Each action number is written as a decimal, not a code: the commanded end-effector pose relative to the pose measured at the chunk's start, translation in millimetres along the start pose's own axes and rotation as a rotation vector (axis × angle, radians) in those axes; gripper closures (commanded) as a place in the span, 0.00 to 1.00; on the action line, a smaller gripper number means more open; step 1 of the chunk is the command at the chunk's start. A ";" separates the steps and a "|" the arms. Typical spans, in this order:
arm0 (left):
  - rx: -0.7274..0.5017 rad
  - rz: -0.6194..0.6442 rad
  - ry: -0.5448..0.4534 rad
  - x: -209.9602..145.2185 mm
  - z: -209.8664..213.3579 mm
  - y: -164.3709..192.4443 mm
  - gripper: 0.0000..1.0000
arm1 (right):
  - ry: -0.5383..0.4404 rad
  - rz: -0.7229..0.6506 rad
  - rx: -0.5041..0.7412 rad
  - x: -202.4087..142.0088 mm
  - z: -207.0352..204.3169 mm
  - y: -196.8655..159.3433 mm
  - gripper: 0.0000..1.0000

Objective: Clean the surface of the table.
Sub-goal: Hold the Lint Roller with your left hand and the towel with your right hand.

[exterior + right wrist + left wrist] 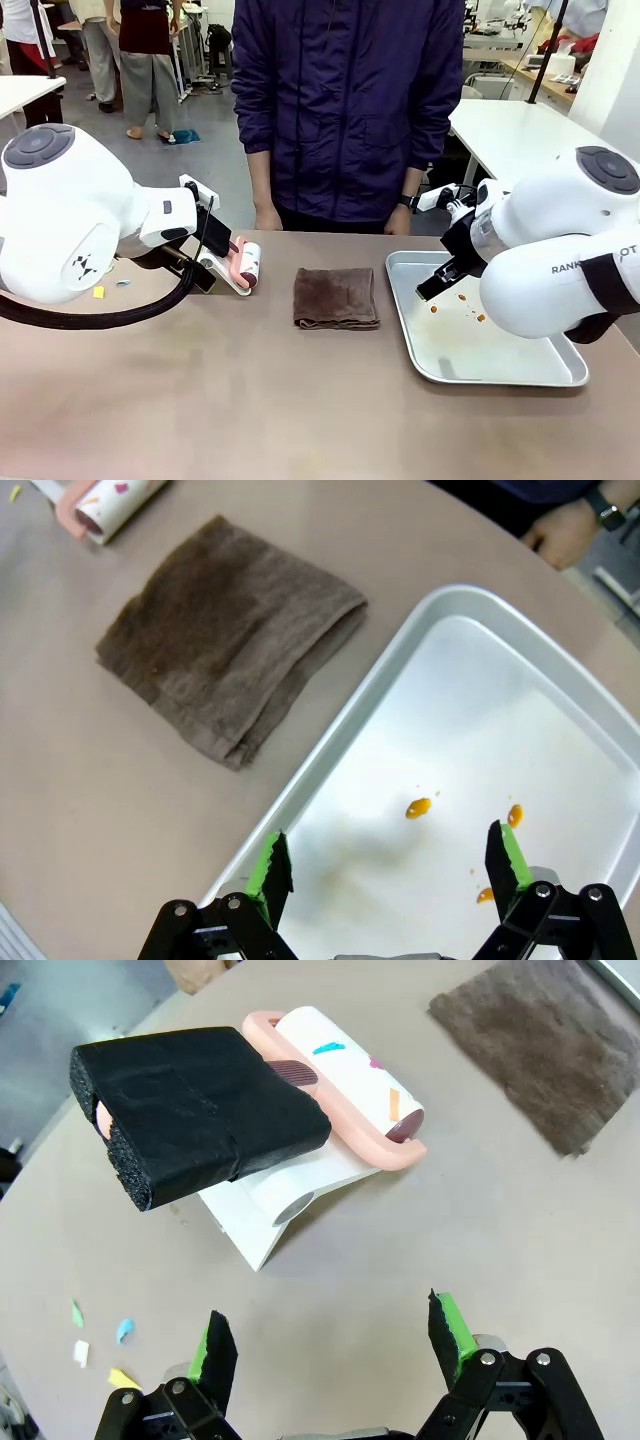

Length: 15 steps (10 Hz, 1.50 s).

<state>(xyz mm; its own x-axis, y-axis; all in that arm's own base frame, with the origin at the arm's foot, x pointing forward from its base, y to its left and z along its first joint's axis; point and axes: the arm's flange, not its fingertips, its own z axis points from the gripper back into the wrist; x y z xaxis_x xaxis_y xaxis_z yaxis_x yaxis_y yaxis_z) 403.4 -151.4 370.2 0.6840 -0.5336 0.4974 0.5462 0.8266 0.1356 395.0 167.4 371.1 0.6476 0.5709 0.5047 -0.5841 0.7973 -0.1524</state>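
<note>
brown worktop [200, 400] spans the foreground, carrying a lint roller [247, 265], folded towel [336, 297] and tray [510, 345]; left pincer [335, 1335] hangs released near the roller, right pincer [390, 865] released over the tray.

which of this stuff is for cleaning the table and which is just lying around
For the job: table, coloured scraps on it, lint roller, likely the cloth.
Just lying about, probably: tray with orange specks.
</note>
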 end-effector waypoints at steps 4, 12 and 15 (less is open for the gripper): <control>-0.076 0.007 -0.028 -12.3 30.2 13.0 0.00 | -0.009 -0.165 0.103 5.8 20.5 -9.6 0.00; -0.505 0.558 -0.274 -98.4 147.1 113.6 0.00 | -0.192 -0.936 0.676 -59.3 131.4 -69.7 0.00; -0.703 0.744 -0.509 -194.6 156.5 176.7 0.00 | -0.224 -1.103 0.750 -115.2 140.2 -98.3 0.00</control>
<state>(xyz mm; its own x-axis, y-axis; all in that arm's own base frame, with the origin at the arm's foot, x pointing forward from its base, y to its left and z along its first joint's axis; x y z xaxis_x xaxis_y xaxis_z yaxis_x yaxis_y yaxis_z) 334.3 123.1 469.6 0.7876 0.2600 0.5587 0.3157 0.6084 -0.7281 360.0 9.5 485.6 0.9054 -0.3738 0.2013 0.0194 0.5101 0.8599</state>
